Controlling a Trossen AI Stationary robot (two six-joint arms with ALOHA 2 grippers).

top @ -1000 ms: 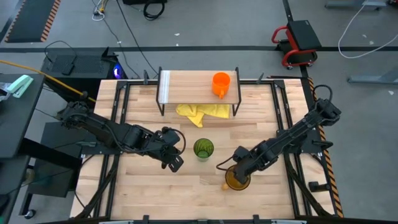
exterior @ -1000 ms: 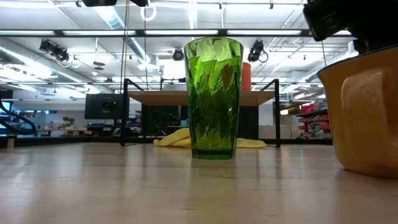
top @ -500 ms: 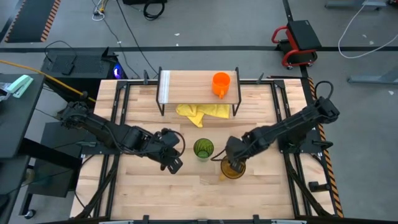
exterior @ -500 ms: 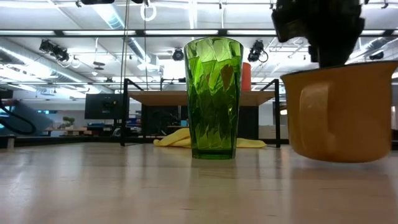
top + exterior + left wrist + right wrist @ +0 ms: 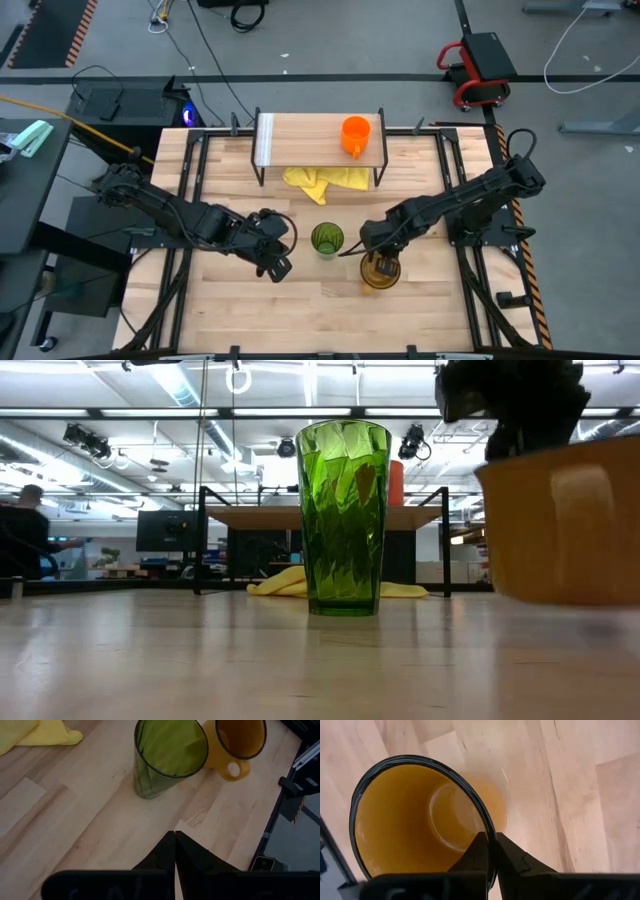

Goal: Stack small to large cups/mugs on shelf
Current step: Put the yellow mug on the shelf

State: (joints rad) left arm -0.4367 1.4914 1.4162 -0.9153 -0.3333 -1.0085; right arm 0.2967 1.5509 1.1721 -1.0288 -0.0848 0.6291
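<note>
The translucent amber mug (image 5: 378, 270) (image 5: 565, 525) hangs from my right gripper (image 5: 379, 257) (image 5: 491, 852), just right of the dark green tumbler (image 5: 326, 239) (image 5: 343, 518), which stands upright on its base on the table. The small orange mug (image 5: 355, 135) stands on the shelf (image 5: 300, 140) at its right end. My left gripper (image 5: 275, 263) (image 5: 174, 845) is shut and touches nothing, well above the table left of the tumbler. My right gripper holds the amber mug by its rim (image 5: 487, 827), one finger inside the mug and one outside. The fingers come from above, pointing down. The mug is upright and lifted a little clear of the tabletop.
A yellow cloth (image 5: 325, 180) lies under the shelf, behind the tumbler. Black frame rails (image 5: 452, 160) run along the table's sides. Bare wood (image 5: 300, 310) stretches across the near half of the table. A person (image 5: 25, 530) shows far off in the room.
My right gripper has carried the amber mug up off the table and toward the left and far side, closer to the green tumbler. The mug has turned, so that its handle now faces the low camera.
</note>
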